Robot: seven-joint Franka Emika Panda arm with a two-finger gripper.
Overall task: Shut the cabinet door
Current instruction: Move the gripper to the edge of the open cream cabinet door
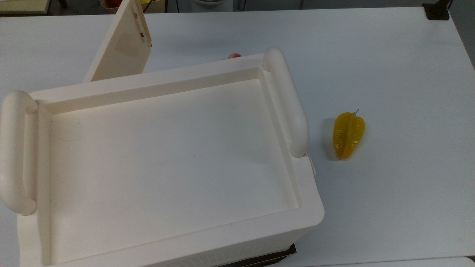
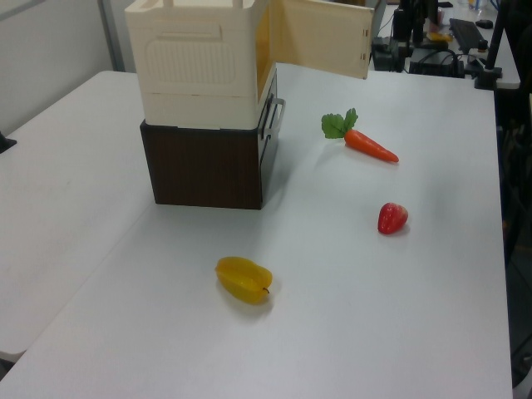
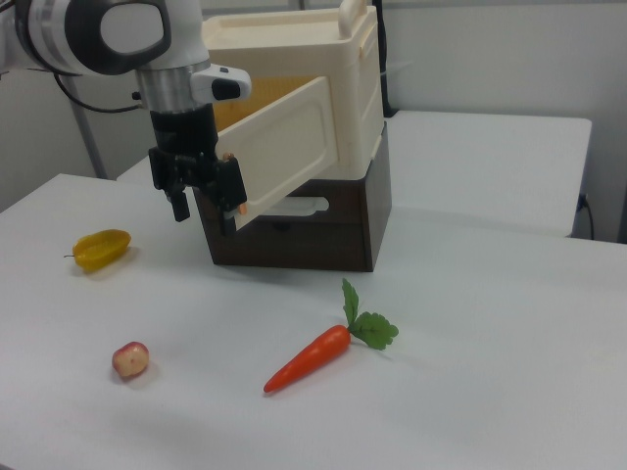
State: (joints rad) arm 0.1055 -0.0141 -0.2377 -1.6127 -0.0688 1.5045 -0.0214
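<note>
My gripper (image 3: 204,208) hangs pointing down at the free edge of the cabinet door (image 3: 284,149), on the right view's left side of that panel, with my fingers (image 3: 181,204) spread apart and nothing between them; one finger sits just in front of the door's outer edge, though I cannot tell whether it touches. The cabinet door stands swung wide open, hinged at the cream cabinet (image 3: 323,69) and sticking out toward the right view's left. In the top view the cabinet door (image 1: 122,48) angles away from the cabinet's (image 1: 167,148) far upper-left corner, with small slots near the outer edge. In the left view the cabinet door (image 2: 320,37) juts to the left view's right from the cabinet (image 2: 199,66), which sits on a dark brown base (image 2: 204,170). On the white table (image 3: 490,392) in the right view lie a carrot (image 3: 313,357) with green leaves in front of the cabinet, a small red fruit (image 3: 130,359) nearer the camera, and a yellow starfruit (image 3: 101,249) to the right view's left, below and beside my gripper but apart from it.
</note>
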